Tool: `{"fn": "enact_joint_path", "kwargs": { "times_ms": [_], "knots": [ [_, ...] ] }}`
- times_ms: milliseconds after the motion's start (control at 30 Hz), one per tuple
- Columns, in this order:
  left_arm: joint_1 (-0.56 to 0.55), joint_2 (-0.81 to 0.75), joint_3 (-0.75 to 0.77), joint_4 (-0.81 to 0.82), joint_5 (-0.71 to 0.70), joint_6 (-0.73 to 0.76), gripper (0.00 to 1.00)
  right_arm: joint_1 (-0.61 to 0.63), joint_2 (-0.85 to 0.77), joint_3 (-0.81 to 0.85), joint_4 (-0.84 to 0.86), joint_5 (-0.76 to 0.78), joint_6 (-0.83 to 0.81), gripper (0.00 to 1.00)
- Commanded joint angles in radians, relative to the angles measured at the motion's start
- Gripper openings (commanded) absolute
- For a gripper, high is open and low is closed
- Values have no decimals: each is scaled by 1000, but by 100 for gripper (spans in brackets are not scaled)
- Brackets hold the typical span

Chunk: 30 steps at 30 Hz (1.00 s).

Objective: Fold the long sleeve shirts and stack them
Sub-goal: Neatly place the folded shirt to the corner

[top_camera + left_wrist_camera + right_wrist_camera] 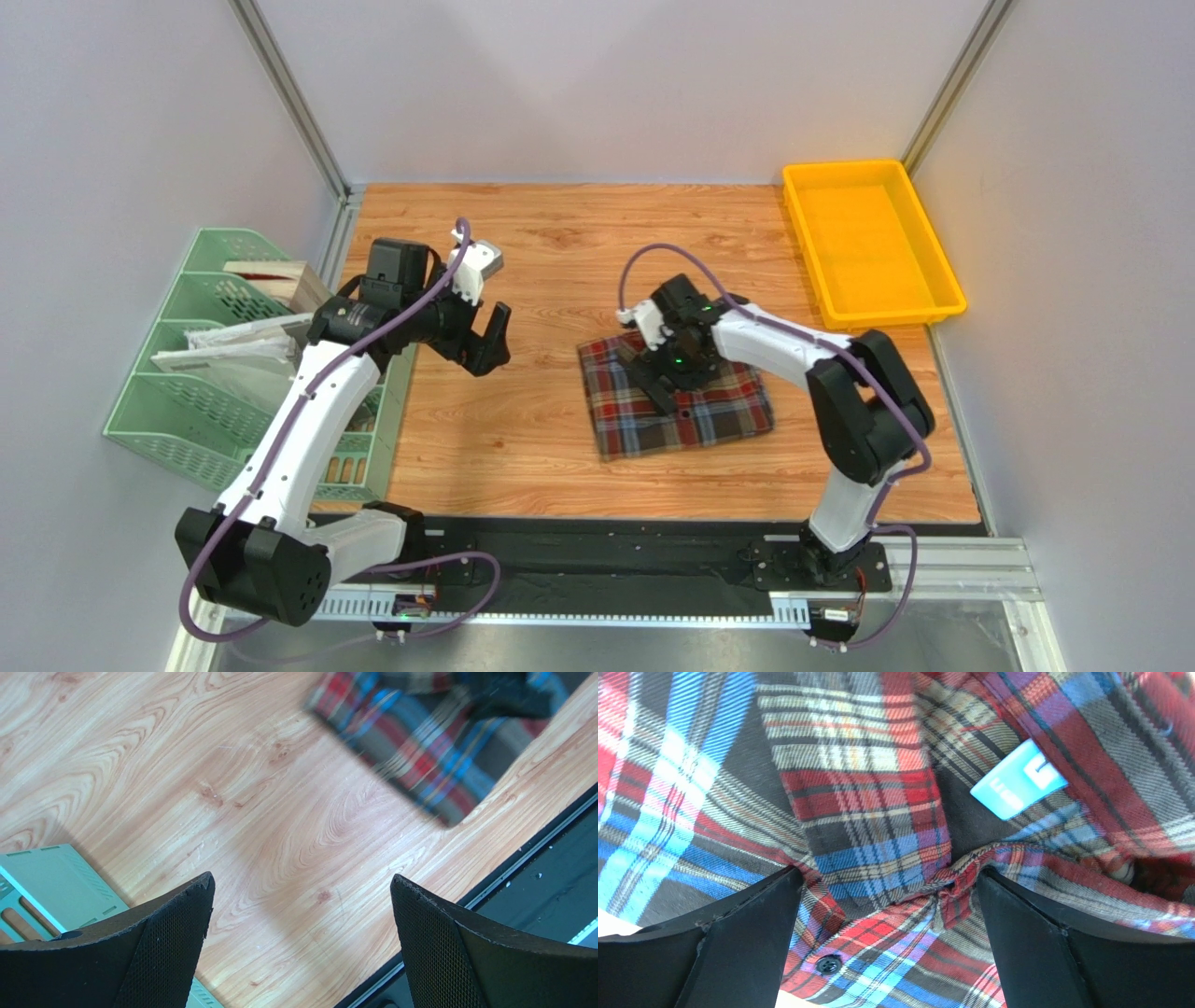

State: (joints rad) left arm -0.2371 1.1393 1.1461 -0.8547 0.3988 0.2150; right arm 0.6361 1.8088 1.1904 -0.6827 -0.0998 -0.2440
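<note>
A plaid long sleeve shirt (709, 416) in brown, red, blue and cream lies folded into a rough rectangle on the wooden table, centre right. My right gripper (668, 367) stands right on its far-left part, jaws wide open, fingers pressed into the cloth. In the right wrist view the shirt (878, 798) fills the frame, with its light blue neck label (1016, 780) and a dark button (827, 964) between the open fingers (1046, 952). My left gripper (491, 336) hovers open over bare wood, left of the shirt (428, 749), nothing between its fingers (168, 945).
A yellow tray (929, 304) sits at the back right corner. A green rack (211, 406) with papers stands off the table's left edge. The black front rail (631, 546) runs along the near edge. Grey walls close in the sides and the back.
</note>
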Motion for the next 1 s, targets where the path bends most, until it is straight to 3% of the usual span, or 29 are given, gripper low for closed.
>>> {"fn": "enact_joint_path", "kwargs": {
  "times_ms": [0, 233, 400, 700, 967],
  "knots": [
    [9, 31, 69, 3, 23, 26, 99, -157, -95, -182, -143, 31, -109, 100],
    [12, 73, 132, 2, 26, 20, 99, -369, -229, -336, -206, 37, -218, 100],
    [10, 77, 153, -10, 23, 34, 99, -606, -253, -386, -232, 35, -438, 100],
    [10, 82, 155, -9, 41, 26, 99, -918, -201, -382, -213, 66, -751, 100],
    [12, 80, 159, -17, 26, 23, 99, -1081, -135, -318, -225, 81, -834, 100]
  ]
}}
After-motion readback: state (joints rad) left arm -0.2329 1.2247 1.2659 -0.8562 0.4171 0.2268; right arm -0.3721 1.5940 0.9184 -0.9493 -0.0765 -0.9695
